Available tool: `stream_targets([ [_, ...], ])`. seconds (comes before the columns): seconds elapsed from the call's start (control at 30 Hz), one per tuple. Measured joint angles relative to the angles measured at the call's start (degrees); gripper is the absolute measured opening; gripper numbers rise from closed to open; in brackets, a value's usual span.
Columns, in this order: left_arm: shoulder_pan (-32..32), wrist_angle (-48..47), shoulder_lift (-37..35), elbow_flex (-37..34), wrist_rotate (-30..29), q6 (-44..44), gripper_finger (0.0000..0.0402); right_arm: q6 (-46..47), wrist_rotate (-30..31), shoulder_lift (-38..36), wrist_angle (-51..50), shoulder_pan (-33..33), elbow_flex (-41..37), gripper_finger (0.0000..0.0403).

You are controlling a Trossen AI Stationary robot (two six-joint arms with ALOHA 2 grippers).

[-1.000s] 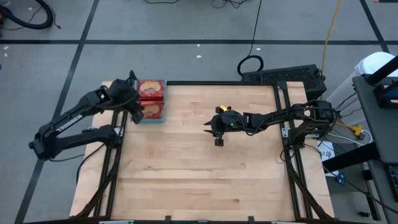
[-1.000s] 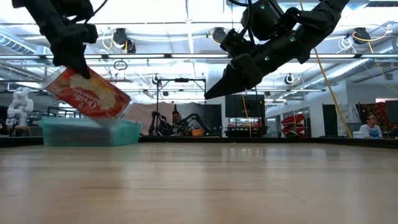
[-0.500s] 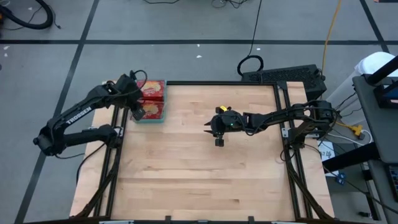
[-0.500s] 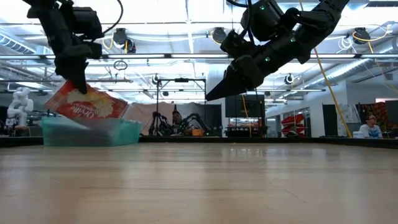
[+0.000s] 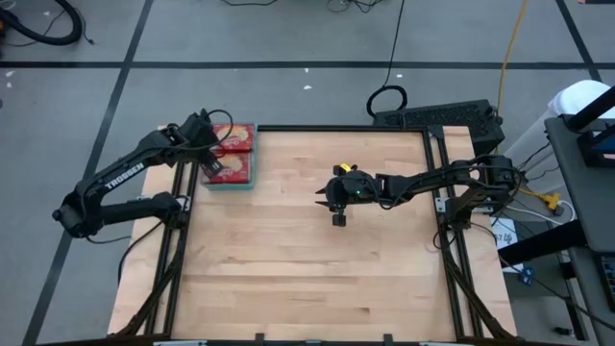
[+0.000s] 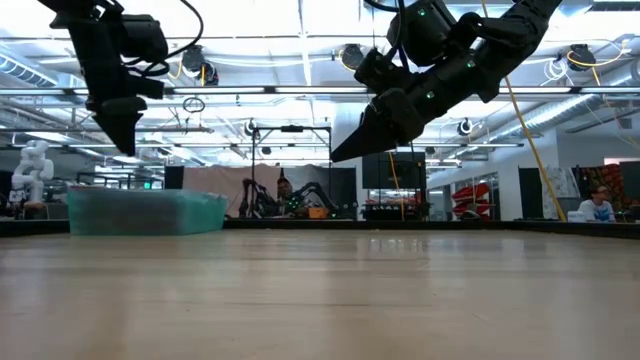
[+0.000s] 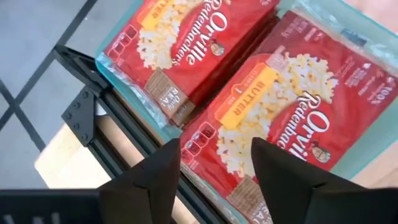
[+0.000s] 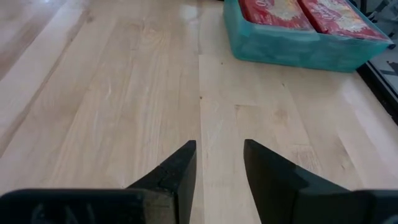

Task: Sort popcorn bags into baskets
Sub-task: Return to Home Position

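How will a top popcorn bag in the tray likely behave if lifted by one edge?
The bag looks flat and thin, so it would probably sag somewhat. Its glossy wrapper may slip in a grip. Lying flat in the tray, it seems unlikely to roll.

high: straight down, far; low: level across table (image 6: 320, 300); wrists: close, forward; all share tray (image 8: 292, 53)
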Motion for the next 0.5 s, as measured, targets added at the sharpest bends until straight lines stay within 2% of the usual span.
stream_targets([
  [0.2,-0.51,1.72,-0.09,0.02,-0.13,-3.74,0.0204,0.71,0.0,0.02,-0.01,-0.01,0.0,0.0126],
  [0.33,-1.98,3.8,-1.65,-0.27,2.08,-4.97,0.0182,1.86,0.0,0.02,0.0,-0.01,0.0,0.0126],
  [0.5,-5.44,10.04,-9.36,-3.15,7.47,-7.59,0.014,3.51,-1.52,-0.63,-0.74,0.36,0.0,0.0125],
])
